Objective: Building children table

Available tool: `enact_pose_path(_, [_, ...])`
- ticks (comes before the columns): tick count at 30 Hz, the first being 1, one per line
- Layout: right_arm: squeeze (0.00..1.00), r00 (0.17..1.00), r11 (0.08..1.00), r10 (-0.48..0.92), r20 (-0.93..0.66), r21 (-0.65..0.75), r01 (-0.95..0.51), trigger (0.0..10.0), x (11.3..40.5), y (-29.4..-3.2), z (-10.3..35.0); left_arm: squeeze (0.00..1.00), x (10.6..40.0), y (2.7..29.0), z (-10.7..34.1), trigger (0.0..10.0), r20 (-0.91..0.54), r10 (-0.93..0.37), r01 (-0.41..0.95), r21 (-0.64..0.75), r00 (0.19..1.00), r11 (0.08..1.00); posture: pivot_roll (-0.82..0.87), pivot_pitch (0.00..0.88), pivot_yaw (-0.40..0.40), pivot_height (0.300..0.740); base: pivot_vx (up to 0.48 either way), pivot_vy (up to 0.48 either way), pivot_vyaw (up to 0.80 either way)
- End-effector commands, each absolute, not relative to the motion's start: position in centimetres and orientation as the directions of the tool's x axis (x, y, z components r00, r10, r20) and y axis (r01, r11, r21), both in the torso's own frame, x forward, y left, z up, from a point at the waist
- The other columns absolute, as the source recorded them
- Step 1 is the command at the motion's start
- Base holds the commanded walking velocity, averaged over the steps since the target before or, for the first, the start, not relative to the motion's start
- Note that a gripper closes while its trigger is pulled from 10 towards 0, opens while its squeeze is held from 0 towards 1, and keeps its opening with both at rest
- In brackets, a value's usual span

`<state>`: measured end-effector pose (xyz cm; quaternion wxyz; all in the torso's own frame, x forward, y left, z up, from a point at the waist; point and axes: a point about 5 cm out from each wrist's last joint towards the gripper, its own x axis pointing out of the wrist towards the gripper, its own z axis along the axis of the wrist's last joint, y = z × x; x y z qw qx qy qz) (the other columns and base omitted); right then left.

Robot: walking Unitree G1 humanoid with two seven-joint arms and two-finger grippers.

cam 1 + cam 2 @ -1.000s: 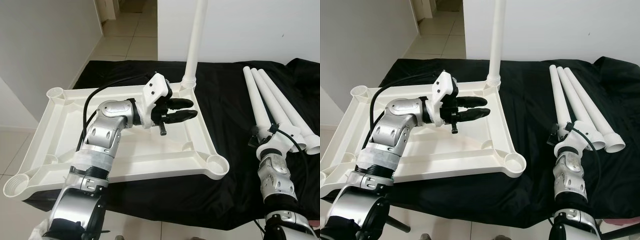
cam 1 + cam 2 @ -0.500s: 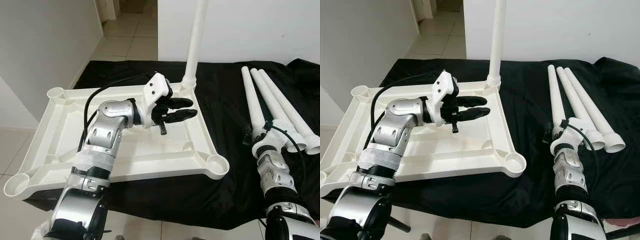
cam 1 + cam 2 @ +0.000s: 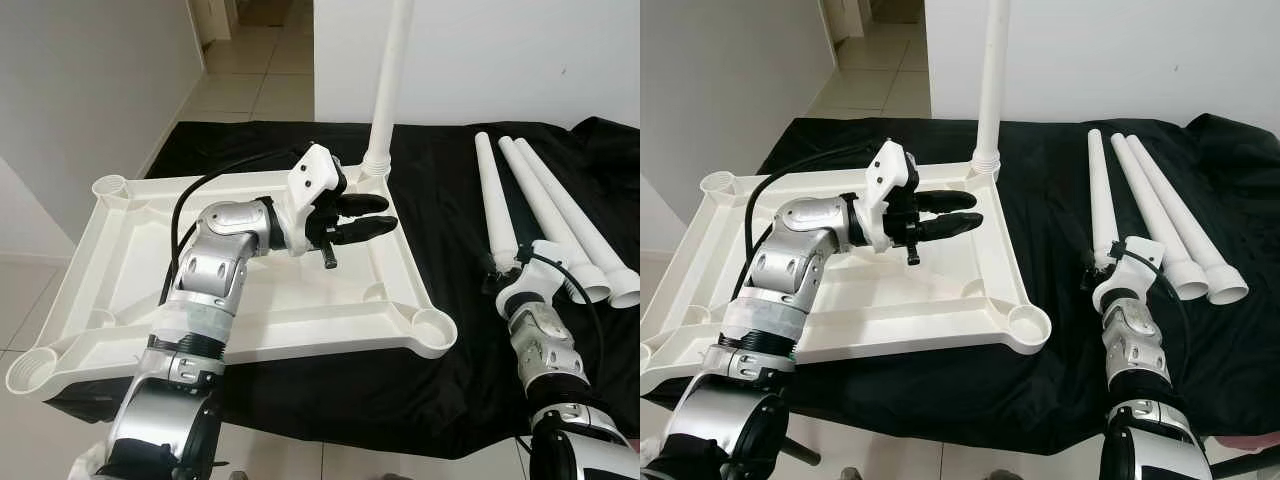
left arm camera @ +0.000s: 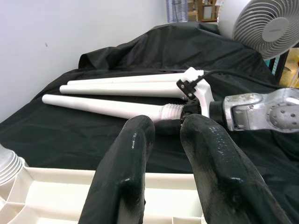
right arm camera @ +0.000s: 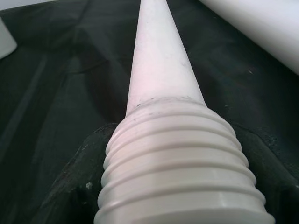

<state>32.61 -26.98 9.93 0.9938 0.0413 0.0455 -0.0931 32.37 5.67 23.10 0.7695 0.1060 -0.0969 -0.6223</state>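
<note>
White table leg lies clasped inside right gripper.

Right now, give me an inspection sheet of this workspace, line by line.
Surface: black cloth over a low platform.
Job's things: white tabletop lying underside up; one leg standing upright in its far right corner socket; three loose legs side by side on the cloth.
Clutter: nothing seen.
Grippers: left pincer open, hovering over the tabletop; right pincer around the threaded end of the nearest loose leg.
Cables: black cable looping over the left arm; another at the right wrist.
Surroundings: white walls, tiled floor, a fan.
</note>
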Motion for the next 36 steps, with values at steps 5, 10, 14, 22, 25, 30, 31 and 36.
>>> enact_pose_path(5, [0.0,0.992,0.992,-0.124,-0.037,0.013,0.124,10.0,32.6,-25.1,10.0,0.0,34.4,6.8,23.4,10.0,0.099,-0.833,0.798,0.247,0.544,0.55,-0.1,0.0,0.051,0.74,0.0,0.0,0.0])
enact_pose_path(10, [0.0,0.992,0.991,-0.126,-0.007,-0.043,0.126,10.0,32.9,-23.7,10.3,0.0,34.6,6.8,23.5,10.0,0.111,-0.817,0.783,0.239,0.565,0.574,-0.1,0.0,0.035,0.74,0.0,0.0,0.0])
enact_pose_path(14, [0.0,0.989,0.985,-0.131,0.073,-0.106,0.138,10.0,33.1,-22.9,11.4,0.0,34.7,7.0,23.7,10.0,0.12,-0.806,0.773,0.232,0.58,0.591,-0.1,0.0,0.032,0.74,0.0,0.0,0.0])
enact_pose_path(22, [0.0,0.987,0.974,-0.107,0.121,-0.187,0.129,10.0,33.0,-22.1,11.9,0.0,34.9,7.4,23.7,10.0,0.125,-0.786,0.754,0.224,0.606,0.617,-0.09,0.0,0.017,0.74,0.0,0.0,0.0])
enact_pose_path(25, [0.0,0.988,0.977,-0.078,0.129,-0.185,0.102,10.0,32.9,-21.6,12.0,0.0,35.0,7.5,23.8,10.0,0.128,-0.78,0.748,0.225,0.613,0.625,-0.1,0.0,0.015,0.74,0.0,0.0,0.0])
enact_pose_path(30, [0.0,0.976,0.984,0.022,0.215,-0.175,0.017,10.0,32.5,-20.4,13.1,0.0,35.1,7.5,23.6,10.0,0.128,-0.774,0.74,0.23,0.62,0.631,-0.1,0.0,0.017,0.74,0.0,0.0,0.0])
enact_pose_path(31, [0.0,0.976,0.984,0.022,0.215,-0.175,0.017,10.0,32.5,-20.4,13.1,0.0,35.1,7.5,23.6,10.0,0.128,-0.774,0.74,0.23,0.62,0.631,-0.1,0.0,0.017,0.74,0.0,0.0,0.0])
enact_pose_path(36, [0.0,0.962,0.992,0.073,0.261,-0.12,-0.043,10.0,32.9,-19.6,14.3,0.0,35.6,7.4,24.4,10.0,0.141,-0.772,0.729,0.26,0.62,0.633,-0.1,0.0,0.011,0.74,0.0,0.0,0.0])
